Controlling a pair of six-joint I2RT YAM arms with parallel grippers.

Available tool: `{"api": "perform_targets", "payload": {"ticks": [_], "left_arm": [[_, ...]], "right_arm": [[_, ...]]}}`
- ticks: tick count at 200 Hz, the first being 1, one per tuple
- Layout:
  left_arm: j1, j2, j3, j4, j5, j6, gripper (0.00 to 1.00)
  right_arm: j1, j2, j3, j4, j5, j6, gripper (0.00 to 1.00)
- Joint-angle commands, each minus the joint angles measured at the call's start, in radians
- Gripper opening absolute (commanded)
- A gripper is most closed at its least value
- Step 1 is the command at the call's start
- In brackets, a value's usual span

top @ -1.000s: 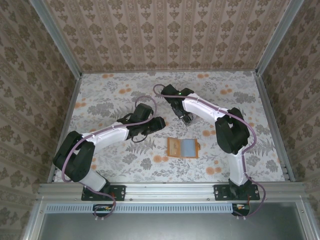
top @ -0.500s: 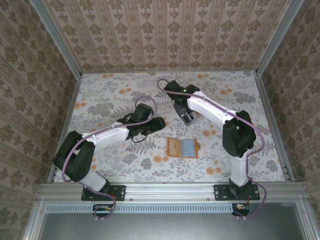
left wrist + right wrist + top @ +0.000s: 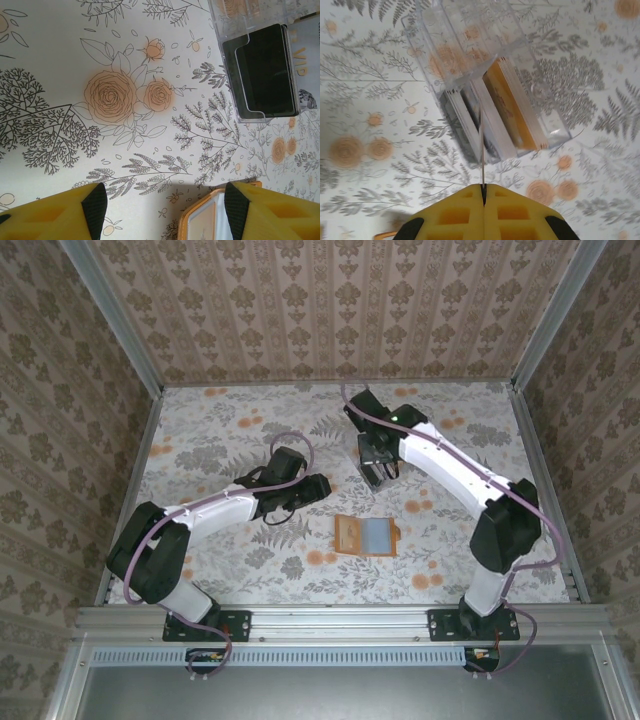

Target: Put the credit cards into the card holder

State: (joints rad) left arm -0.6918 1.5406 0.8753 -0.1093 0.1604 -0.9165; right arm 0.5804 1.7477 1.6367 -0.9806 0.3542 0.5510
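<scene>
- Picking step: right end effector (image 3: 483,192) pinches one credit card (image 3: 482,150) edge-on over the clear box (image 3: 470,60), beyond the card holder (image 3: 367,536).
- Left end effector (image 3: 165,205) hangs wide beside the card holder.
- Next, likely: carry the credit card to the card holder's pocket, edge aligned.

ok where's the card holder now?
Top view: the card holder lies open on the table, about mid-width toward the near edge, just on the near side of the right hand.
</scene>
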Motion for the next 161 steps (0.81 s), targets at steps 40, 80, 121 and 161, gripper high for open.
{"api": "perform_targets", "payload": {"ticks": [40, 80, 121, 161], "left_arm": [[0.022, -0.043, 0.053, -0.005, 0.034, -0.015, 0.66], [0.072, -0.071, 0.049, 0.136, 0.182, -0.037, 0.66], [0.094, -0.069, 0.073, 0.249, 0.337, -0.046, 0.67], [0.092, -0.038, 0.096, 0.328, 0.440, -0.066, 0.67]], "right_arm": [[-0.010, -0.182, -0.219, 0.203, -0.240, 0.239, 0.00], [-0.102, -0.310, -0.423, 0.469, -0.571, 0.206, 0.00], [-0.234, -0.394, -0.583, 0.692, -0.915, 0.208, 0.00], [-0.291, -0.408, -0.612, 0.758, -1.098, 0.198, 0.00]]}}
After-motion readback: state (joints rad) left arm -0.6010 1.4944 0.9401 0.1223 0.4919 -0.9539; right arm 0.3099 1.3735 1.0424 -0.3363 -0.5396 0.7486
